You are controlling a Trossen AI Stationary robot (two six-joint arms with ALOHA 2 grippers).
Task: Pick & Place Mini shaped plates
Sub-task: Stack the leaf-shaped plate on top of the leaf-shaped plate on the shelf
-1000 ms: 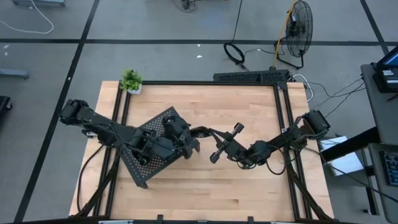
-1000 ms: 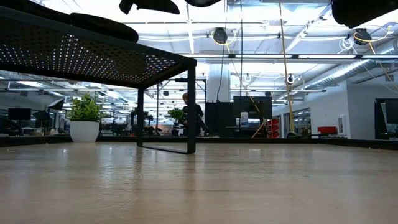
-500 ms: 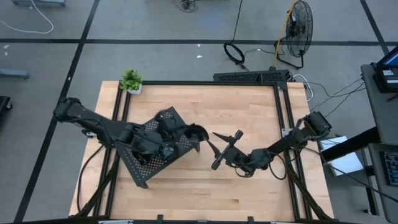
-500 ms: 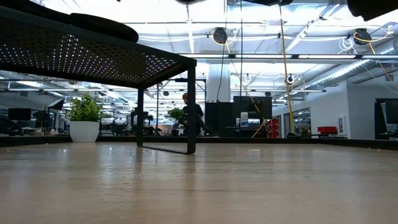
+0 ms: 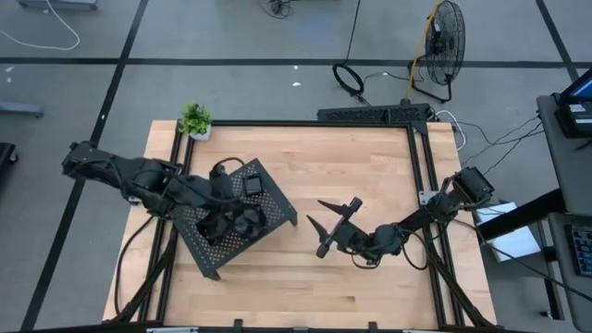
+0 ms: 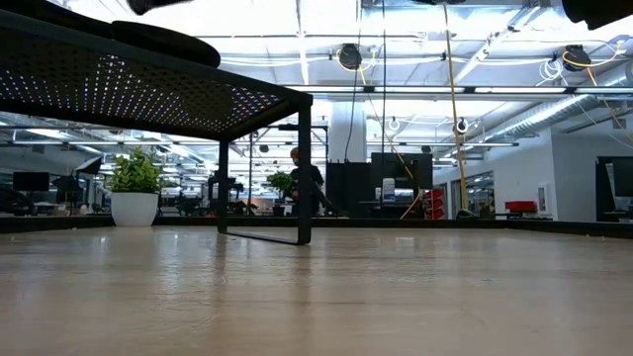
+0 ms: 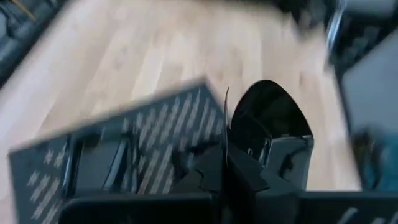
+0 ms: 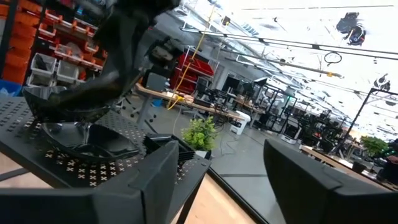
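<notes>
Glossy black plates (image 5: 242, 218), square and rounded, are sitting clustered on the perforated tray (image 5: 277, 205) at the surface's (image 5: 370, 157) left-centre. Left gripper (image 5: 225, 211) is reaching in over the tray; its wrist cam is showing a rounded black plate (image 7: 268, 115) right at its fingers, grip unclear. Right gripper (image 5: 329, 225) is hovering mid-surface w/ fingers spread wide, holding nothing. Right wrist cam is showing plates (image 8: 87, 140) on the tray from the side; low view is catching the tray's underside (image 6: 148, 94) and legs.

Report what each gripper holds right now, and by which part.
The left gripper pinches a mini shaped plate by its rim, above the perforated tray. The right gripper is open over the table, holding nothing.
</notes>
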